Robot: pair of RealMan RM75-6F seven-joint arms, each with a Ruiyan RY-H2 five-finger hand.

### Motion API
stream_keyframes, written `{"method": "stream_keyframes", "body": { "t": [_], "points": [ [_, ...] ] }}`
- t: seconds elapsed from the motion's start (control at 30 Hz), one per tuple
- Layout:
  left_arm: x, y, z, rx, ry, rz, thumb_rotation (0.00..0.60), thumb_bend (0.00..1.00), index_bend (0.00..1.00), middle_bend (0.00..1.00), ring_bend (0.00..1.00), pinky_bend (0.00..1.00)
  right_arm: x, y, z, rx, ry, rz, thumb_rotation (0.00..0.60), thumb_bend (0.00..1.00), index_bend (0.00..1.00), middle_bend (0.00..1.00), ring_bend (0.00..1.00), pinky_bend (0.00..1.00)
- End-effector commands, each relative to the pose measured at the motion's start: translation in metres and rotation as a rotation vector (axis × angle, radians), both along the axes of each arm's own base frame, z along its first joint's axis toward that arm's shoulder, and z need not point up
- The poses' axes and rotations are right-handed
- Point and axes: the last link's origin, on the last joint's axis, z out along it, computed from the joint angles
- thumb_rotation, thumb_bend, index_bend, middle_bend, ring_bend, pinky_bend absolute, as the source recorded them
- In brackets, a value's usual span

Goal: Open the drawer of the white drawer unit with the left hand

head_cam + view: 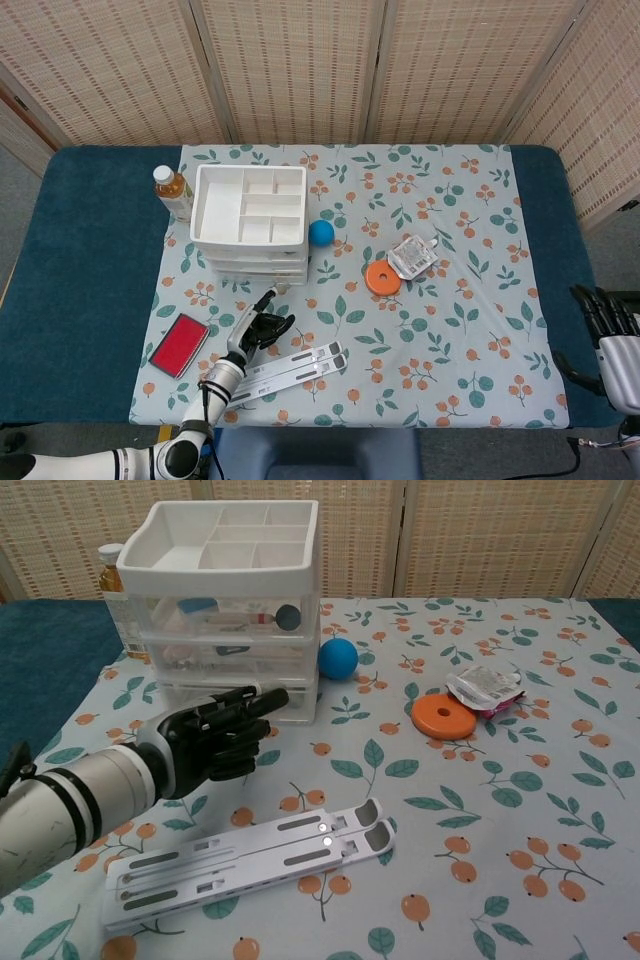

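The white drawer unit [249, 222] [228, 610] stands at the back left of the flowered cloth, with a divided tray on top and clear drawers below, all pushed in. My left hand [218, 742] [262, 326] hovers just in front of the bottom drawer [240, 700], black fingers stretched toward it and holding nothing. Whether a fingertip touches the drawer front is unclear. My right hand [608, 332] rests off the table's right edge with fingers apart, seen only in the head view.
A white folding stand [245, 865] lies right below my left arm. A red pad [180, 344] sits to the left. A blue ball [338, 658], an orange disc [443, 717], a wrapped packet [485, 688] and a bottle [172, 188] surround the unit.
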Motion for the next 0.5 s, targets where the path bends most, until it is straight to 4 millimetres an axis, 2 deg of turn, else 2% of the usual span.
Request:
{"method": "stream_keyframes", "body": {
  "t": [0.03, 0.5],
  "points": [
    [0.000, 0.003, -0.003, 0.013, -0.037, 0.063, 0.600, 0.29, 0.14, 0.93, 1.00, 1.00, 0.000, 0.000, 0.000, -0.001, 0.000, -0.001, 0.600, 0.31, 0.01, 0.06, 0.00, 0.05],
    [-0.004, 0.015, -0.006, 0.069, -0.123, 0.214, 0.600, 0.29, 0.17, 0.93, 1.00, 1.00, 0.001, 0.002, 0.000, -0.005, 0.000, -0.004, 0.600, 0.31, 0.01, 0.06, 0.00, 0.05]
  ]
}}
